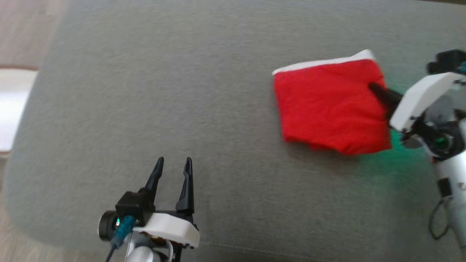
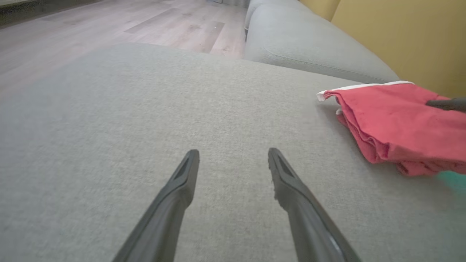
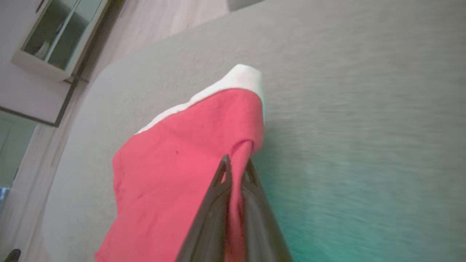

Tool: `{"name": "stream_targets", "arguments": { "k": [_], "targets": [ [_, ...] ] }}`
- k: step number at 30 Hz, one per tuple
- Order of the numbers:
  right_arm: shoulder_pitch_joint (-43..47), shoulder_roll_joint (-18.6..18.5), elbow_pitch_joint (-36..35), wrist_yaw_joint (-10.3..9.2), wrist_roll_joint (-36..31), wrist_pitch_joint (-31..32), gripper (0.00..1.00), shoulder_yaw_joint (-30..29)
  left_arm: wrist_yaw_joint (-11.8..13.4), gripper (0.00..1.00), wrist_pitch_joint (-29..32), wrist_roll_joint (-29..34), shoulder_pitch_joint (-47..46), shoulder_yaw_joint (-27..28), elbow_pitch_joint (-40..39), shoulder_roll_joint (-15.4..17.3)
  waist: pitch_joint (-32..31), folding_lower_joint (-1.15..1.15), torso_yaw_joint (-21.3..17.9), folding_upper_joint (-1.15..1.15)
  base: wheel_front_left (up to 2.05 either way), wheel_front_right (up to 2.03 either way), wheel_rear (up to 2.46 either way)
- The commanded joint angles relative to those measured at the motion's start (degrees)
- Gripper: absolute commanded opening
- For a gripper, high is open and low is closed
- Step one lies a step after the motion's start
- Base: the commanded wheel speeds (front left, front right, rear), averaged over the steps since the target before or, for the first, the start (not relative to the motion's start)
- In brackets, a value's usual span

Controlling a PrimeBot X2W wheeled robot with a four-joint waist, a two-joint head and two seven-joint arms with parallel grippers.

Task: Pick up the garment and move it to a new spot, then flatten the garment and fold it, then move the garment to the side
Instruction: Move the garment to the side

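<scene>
On the cushion (image 1: 145, 109), right jaws pinch the garment (image 1: 327, 105) (left jaws apart)

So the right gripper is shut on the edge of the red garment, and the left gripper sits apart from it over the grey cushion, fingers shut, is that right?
One thing is off: the left gripper is open, not shut; the left wrist view shows its fingers spread over the grey cushion. The rest holds: the right gripper is shut on the red garment at its edge.
</scene>
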Motion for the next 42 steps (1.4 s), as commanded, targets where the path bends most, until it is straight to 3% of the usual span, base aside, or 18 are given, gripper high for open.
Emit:
{"name": "stream_targets", "arguments": {
  "k": [1,10,19,23,24,25,26,27,37,42],
  "targets": [
    [0.12,-2.46,-2.76,0.43,0.51,-0.97,0.0,-0.48,-0.01,1.0,-0.7,0.77,-1.72,2.3,-1.81,-0.15,-0.6,0.0,-4.86,0.0,0.0,0.0,0.0],
    [-1.28,-11.01,-6.88,0.43,1.15,0.18,0.0,-6.48,-1.44,1.0,-0.7,2.81,-3.27,3.06,-1.15,-0.15,0.09,0.0,-13.92,0.0,0.0,0.0,0.0],
    [-2.96,-16.47,-5.01,0.43,-4.6,1.9,0.0,-14.21,-2.24,1.0,-0.7,4.05,-3.23,3.62,-0.47,-0.15,1.41,0.0,-15.31,0.0,0.0,0.0,0.0],
    [-4.39,-17.39,-1.66,0.43,-12.02,-0.22,0.0,-15.73,-2.59,1.0,-0.7,4.55,-3.06,3.78,-0.42,-0.15,1.86,0.0,-14.82,0.0,0.0,0.0,0.0],
    [-4.59,-17.37,-0.62,0.43,-14.1,-0.93,0.16,-15.85,-2.64,1.0,-0.7,4.64,-3.07,3.76,-0.39,-0.15,1.91,0.0,-14.64,0.0,0.0,0.0,0.0],
    [-4.83,-17.3,0.32,0.43,-16.02,-1.91,0.44,-16.08,-2.56,1.0,-0.7,4.66,-3.09,3.78,-0.42,-0.15,1.96,0.0,-14.46,0.0,0.0,0.0,0.0],
    [-5.04,-17.26,1.32,0.43,-17.97,-3.1,0.92,-16.48,-2.47,1.0,-0.7,4.63,-3.11,3.78,-0.48,-0.15,1.97,0.0,-14.26,0.0,0.0,0.0,0.0],
    [-5.11,-17.33,2.14,0.43,-20.01,-4.12,1.0,-16.46,-2.36,1.0,-0.7,4.58,-3.07,3.79,-0.54,-0.15,1.93,0.0,-14.11,0.0,0.0,0.0,0.0],
    [-4.94,-19.41,2.22,0.43,-33.23,-12.48,1.0,-14.3,-1.65,1.0,-0.7,4.04,-1.65,4.69,-1.11,-0.15,0.6,0.0,-14.54,0.0,0.0,0.0,0.0],
    [-2.46,-16.6,-3.07,0.43,-33.04,-16.82,1.0,-13.45,-1.16,1.0,-0.7,2.88,-0.96,4.85,-1.66,-0.15,-2.1,0.0,-14.9,0.0,0.0,0.0,0.0]
  ]
}}
